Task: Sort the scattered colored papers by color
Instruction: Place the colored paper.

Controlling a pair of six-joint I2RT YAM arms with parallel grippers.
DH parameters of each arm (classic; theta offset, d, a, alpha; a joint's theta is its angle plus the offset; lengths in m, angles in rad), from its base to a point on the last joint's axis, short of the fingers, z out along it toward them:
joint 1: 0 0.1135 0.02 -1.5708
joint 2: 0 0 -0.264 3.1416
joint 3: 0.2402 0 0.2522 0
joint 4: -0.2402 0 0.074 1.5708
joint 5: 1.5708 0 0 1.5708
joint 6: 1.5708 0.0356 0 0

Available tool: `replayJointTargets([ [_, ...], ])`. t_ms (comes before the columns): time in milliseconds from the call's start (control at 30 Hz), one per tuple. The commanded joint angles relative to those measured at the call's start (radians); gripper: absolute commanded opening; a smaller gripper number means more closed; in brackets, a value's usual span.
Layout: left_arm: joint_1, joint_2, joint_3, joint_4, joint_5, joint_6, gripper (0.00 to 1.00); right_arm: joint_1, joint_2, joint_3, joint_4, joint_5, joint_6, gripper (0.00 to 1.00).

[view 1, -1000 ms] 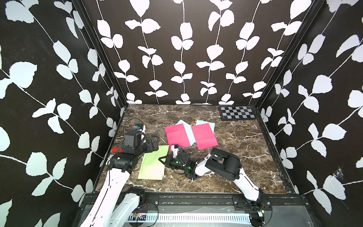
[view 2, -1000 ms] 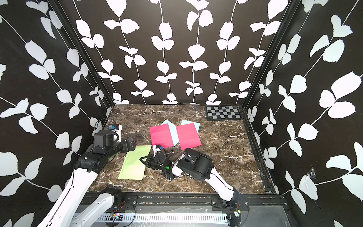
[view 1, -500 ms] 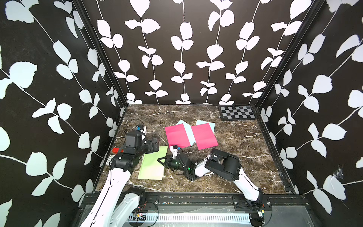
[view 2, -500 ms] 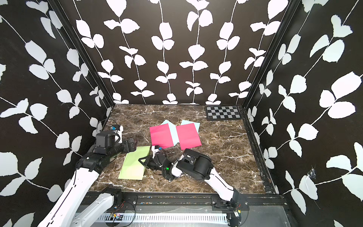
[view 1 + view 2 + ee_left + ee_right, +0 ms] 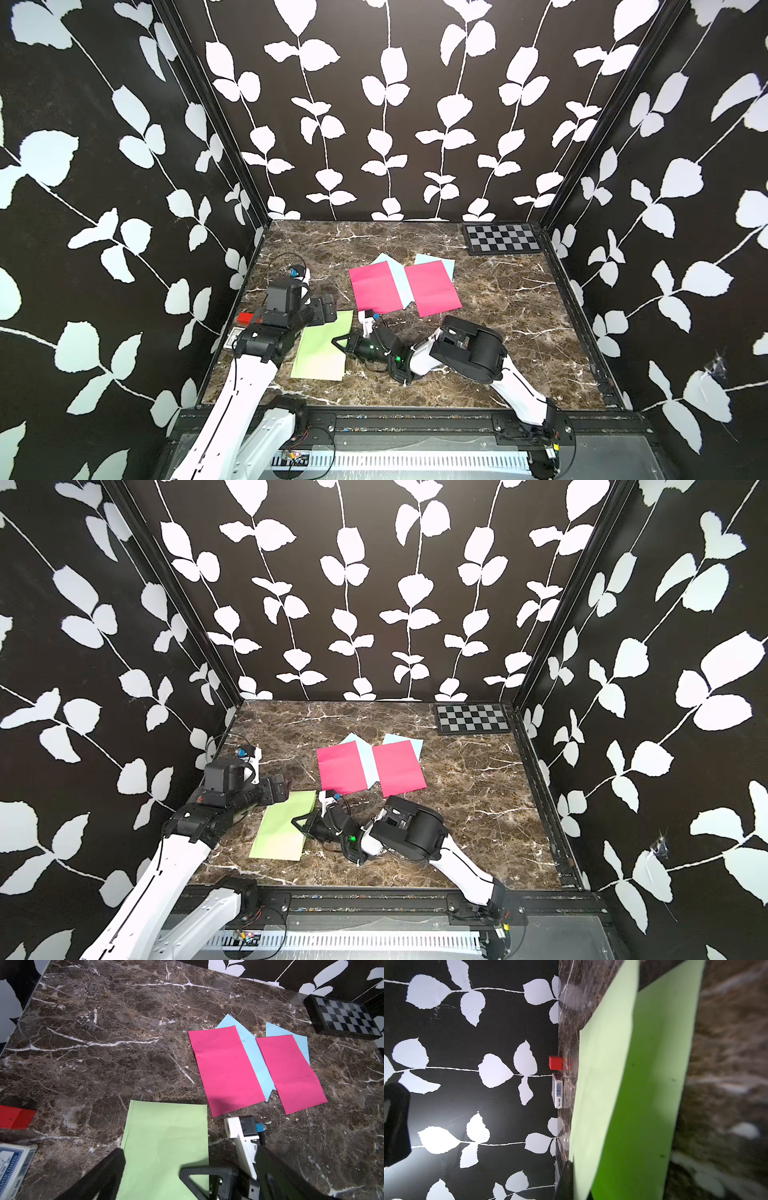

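A light green paper (image 5: 322,351) (image 5: 282,831) lies flat at the front left. My right gripper (image 5: 337,343) (image 5: 298,823) lies low on the paper's right edge, shut on that edge. The right wrist view shows the green paper (image 5: 639,1093) running past one finger (image 5: 566,1180). My left gripper (image 5: 325,309) (image 5: 190,1152) hovers open over the sheet's far end, holding nothing. Two hot pink papers (image 5: 376,289) (image 5: 432,286) lie mid-table. They overlap two light blue papers (image 5: 399,274) (image 5: 441,262).
A checkerboard panel (image 5: 503,239) sits in the back right corner. A red block (image 5: 245,318) (image 5: 555,1062) and a small card box (image 5: 232,337) (image 5: 557,1091) rest against the left wall, close to my left arm.
My right gripper has slid a little to the left, shifting the green paper with it. The left arm and the other sheets have stayed put.
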Motion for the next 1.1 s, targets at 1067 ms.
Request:
replayJointTargets([
  [1067,0.017,-0.016,-0.057,0.051,0.039,0.002,0.99,0.009,-0.197,0.206,-0.757,-0.060,-0.062,0.40],
])
